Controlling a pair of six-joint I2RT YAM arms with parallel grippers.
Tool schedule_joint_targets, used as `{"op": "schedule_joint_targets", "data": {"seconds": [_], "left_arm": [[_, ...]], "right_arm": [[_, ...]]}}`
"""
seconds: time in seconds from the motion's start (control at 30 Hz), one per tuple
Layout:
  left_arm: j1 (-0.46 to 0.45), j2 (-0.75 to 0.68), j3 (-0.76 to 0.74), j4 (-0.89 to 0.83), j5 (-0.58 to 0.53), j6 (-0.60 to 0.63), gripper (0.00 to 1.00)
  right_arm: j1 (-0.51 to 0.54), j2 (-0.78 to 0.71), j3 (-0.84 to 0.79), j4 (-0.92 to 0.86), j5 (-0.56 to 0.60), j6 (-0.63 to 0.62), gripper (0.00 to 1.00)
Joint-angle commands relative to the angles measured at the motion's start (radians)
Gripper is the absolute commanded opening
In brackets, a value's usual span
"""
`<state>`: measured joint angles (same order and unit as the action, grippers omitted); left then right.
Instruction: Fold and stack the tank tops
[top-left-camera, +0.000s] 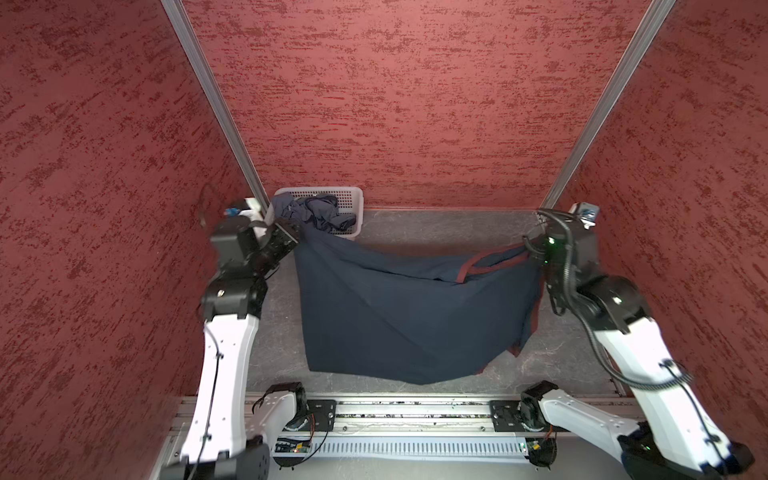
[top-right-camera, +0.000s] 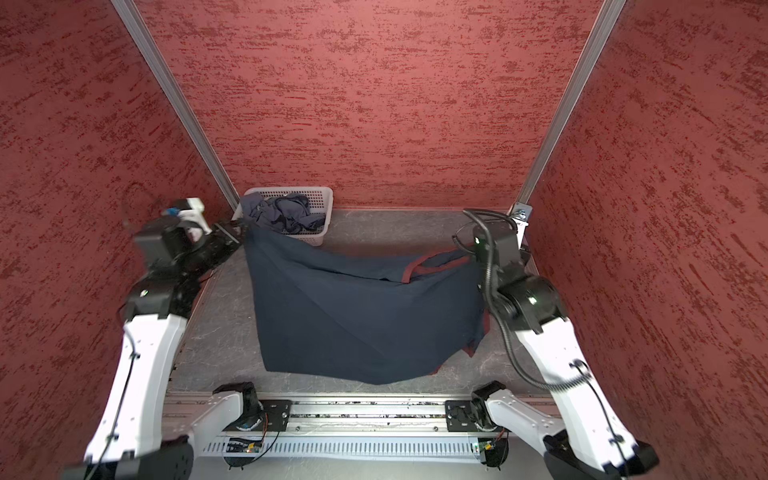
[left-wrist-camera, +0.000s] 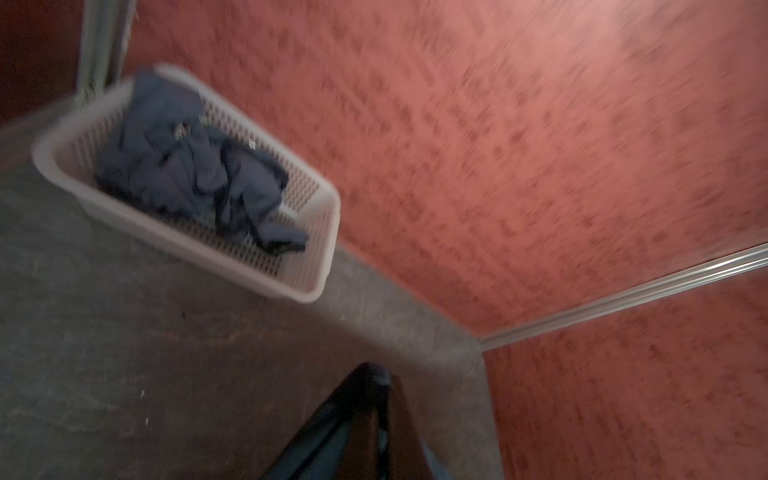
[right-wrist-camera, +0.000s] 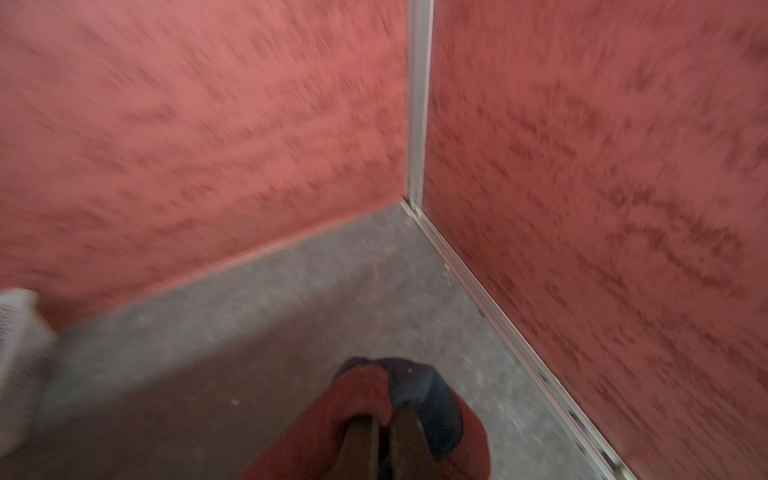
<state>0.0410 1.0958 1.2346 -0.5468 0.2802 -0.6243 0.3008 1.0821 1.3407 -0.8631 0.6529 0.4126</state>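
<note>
Top view, one navy top (top-left-camera: 395, 316), one grey top (top-left-camera: 316, 212), one basket (top-left-camera: 345, 197)

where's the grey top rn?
In both top views the grey top lies crumpled in the basket at the far-left corner of the table, just behind the left end effector and the navy top.
</note>
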Motion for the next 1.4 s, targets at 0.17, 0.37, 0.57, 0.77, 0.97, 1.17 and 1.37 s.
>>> {"op": "schedule_joint_targets", "data": {"seconds": [0.17, 0.37, 0.57, 0.77, 0.97, 1.17, 1.37], "left_arm": [[-0.135, 0.322, -0.040, 0.060, -0.143, 0.011, 0.00], [-0.153, 0.409, -0.039, 0.132, -0.127, 0.028, 0.00], [-0.173, 0.458, -0.034, 0.142, -0.105, 0.044, 0.00], [-0.193, 0.492, -0.026, 0.140, -0.106, 0.059, 0.00], [-0.193, 0.490, -0.039, 0.154, -0.122, 0.057, 0.00], [-0.157, 0.408, -0.114, 0.192, -0.164, 0.018, 0.00], [-0.054, 0.219, -0.272, 0.240, -0.221, -0.069, 0.00]], "right_arm": [[-0.285, 0.202, -0.249, 0.279, -0.449, 0.071, 0.00], [-0.325, 0.322, -0.251, 0.356, -0.480, 0.065, 0.10], [-0.329, 0.366, -0.251, 0.389, -0.459, 0.057, 0.68], [-0.306, 0.340, -0.249, 0.393, -0.609, 0.003, 0.74], [-0.126, 0.366, -0.241, 0.382, -0.577, 0.041, 0.74], [-0.241, 0.431, -0.255, 0.393, -0.480, 0.024, 0.59], [-0.358, 0.447, -0.240, 0.424, -0.555, 0.020, 0.54]]}}
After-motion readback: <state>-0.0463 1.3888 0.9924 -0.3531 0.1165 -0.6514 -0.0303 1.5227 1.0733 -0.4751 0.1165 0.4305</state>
